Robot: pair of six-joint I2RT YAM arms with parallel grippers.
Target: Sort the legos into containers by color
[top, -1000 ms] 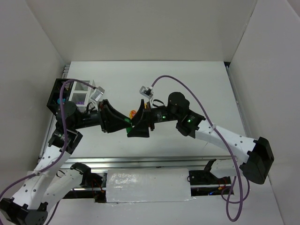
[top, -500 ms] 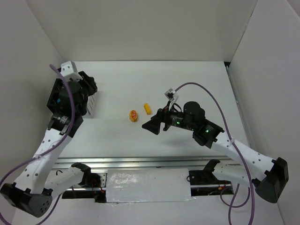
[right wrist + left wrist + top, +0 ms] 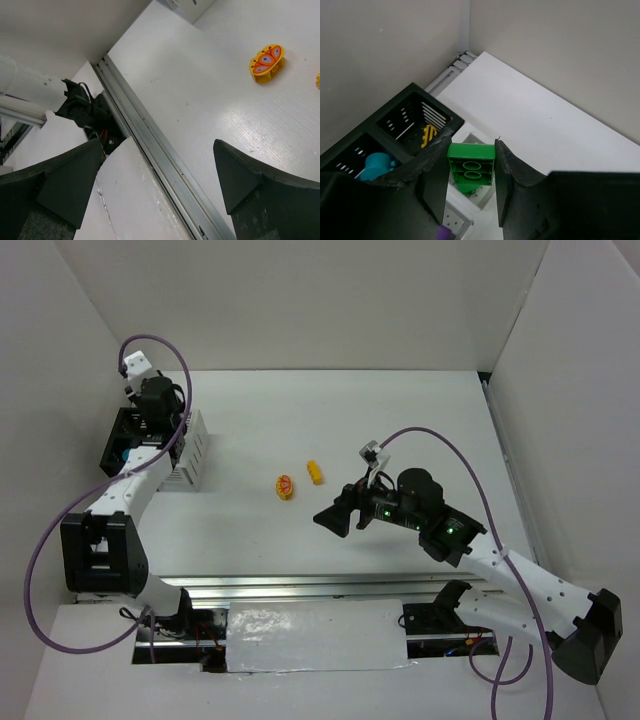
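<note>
My left gripper [image 3: 471, 145] is shut on a green lego [image 3: 470, 165] and holds it above the white container [image 3: 451, 219]. In the top view this gripper [image 3: 164, 428] hangs over the black container [image 3: 118, 438] and the white container [image 3: 190, 455]. The black container [image 3: 407, 107] holds a yellow lego [image 3: 427, 136] and a teal lego [image 3: 376, 165]. A purple lego [image 3: 442, 232] and another green piece [image 3: 464, 189] lie in the white one. My right gripper [image 3: 335, 520] is open and empty. An orange butterfly lego [image 3: 285, 486] and a yellow lego [image 3: 315, 472] lie mid-table.
The right wrist view shows the butterfly lego [image 3: 267, 61] far off at the upper right and the table's metal front rail [image 3: 150, 145] running between my open right fingers [image 3: 235, 175]. White walls enclose the table on three sides.
My left arm swung from the table's middle to the left, over the containers, carrying the green lego. My right arm drew back to the right, uncovering both mid-table legos.
</note>
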